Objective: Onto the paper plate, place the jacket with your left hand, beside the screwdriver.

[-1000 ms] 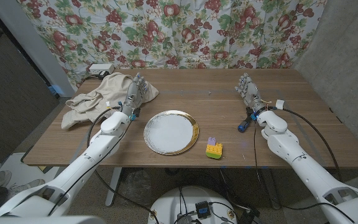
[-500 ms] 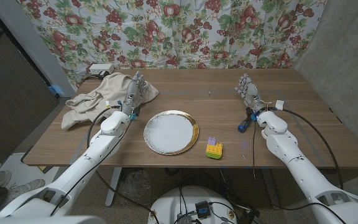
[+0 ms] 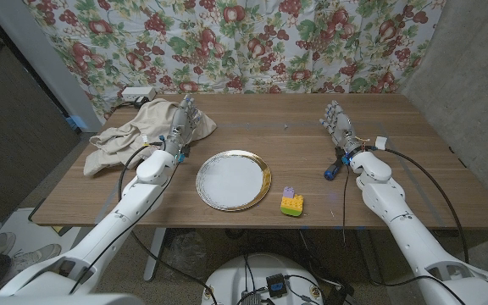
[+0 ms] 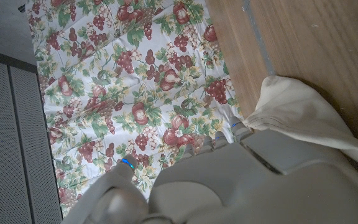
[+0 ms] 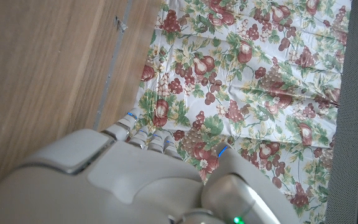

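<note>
Beige cloth, crumpled into a loose heap — that is the jacket (image 3: 142, 131), lying at about ten o'clock from the paper plate (image 3: 233, 180), near the far left corner of the tabletop (image 3: 261, 119). My left hand (image 3: 180, 131) stands at the heap's right edge with its fingers level and apart, holding nothing; whether it touches the fabric or is clear of it, I cannot tell. The left wrist view shows a fold of the jacket by the hand, with no fingers closed on it.

My right hand (image 3: 339, 127) is well apart on the other side, fingers also spread and empty, just beyond the blue-handled screwdriver (image 3: 335, 167), which lies on the wood at about three o'clock from the plate — not on it. A small stack of toy bricks (image 3: 291, 202) sits at about four o'clock from the plate.

The jacket should be light and completely limp, so I expect it to sag, trail and drag whatever I leave behind. A pinch on one edge would likely lift only a flap. I would take hold deep in the bunched middle, where several folds overlap, gathering as much as the fingers can close around. The plate is small next to the garment and probably light, so trailing cloth could shove it or spill over the rim.
</note>
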### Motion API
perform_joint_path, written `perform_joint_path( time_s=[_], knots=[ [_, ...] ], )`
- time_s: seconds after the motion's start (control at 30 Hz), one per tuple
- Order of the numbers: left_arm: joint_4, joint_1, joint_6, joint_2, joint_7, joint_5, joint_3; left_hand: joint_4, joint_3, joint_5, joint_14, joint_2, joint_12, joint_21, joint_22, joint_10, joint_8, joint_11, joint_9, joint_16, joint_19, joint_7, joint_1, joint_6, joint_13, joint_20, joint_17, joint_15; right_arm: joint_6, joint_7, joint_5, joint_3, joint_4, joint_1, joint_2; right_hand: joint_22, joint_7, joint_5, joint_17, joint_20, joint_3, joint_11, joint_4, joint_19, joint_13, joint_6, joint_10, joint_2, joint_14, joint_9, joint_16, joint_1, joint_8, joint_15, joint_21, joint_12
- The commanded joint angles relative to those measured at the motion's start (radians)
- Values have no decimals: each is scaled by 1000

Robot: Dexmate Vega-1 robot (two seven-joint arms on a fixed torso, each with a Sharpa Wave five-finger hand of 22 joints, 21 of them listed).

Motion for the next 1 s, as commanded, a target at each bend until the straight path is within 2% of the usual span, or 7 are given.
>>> perform_joint_path(
  time_s=[0.03, 0.43, 0.5, 1.0],
  knots=[
    [-18, 3, -2, 8, 16, 27, -11, -2, 8, 4, -94, 116, 4, 7, 1, -110, 6, 9, 4, 2, 3, -6, 6, -109, 1, 23, 1, 15, -4, 16, -23, 23, 8, 3, 23, 3, 4, -1, 3, -40, 8, -1, -2, 11, 6, -5, -4, 30, -7, 2, 3, 14, 4, 3, 3, 1],
    [-26, 3, -5, 25, 5, 36, -20, -5, 12, 0, -80, 112, 10, 1, 1, -83, 12, 16, 4, 0, -6, -8, 10, -67, 2, 35, 2, 28, 3, 26, -35, 27, 11, 4, 31, 3, 4, -3, 3, -40, 10, 0, -2, 11, 6, -5, -4, 30, -7, 2, 3, 16, 4, 3, 3, 1],
    [-33, 6, 0, 27, 16, 43, -21, -6, 13, 0, -79, 112, 10, 1, 1, -81, 13, 17, 4, 0, -6, -16, 11, -62, 2, 37, 2, 30, 5, 27, -38, 27, 12, 4, 31, 3, 4, -3, 2, -39, 11, -2, -3, 11, 6, -5, -4, 30, -6, 2, 3, 16, 4, 3, 3, 1],
    [-67, 15, 4, 69, 10, 72, -31, -10, 21, -4, -74, 113, 13, -1, 0, -60, 11, 22, 3, -4, -6, -24, 17, -40, 2, 38, 2, 33, 5, 27, -38, 33, -5, -13, 38, 3, 3, -6, 2, -41, 14, -5, -4, 11, 6, -4, -3, 29, -5, 3, 3, 19, 4, 1, 3, 1]
  ],
)
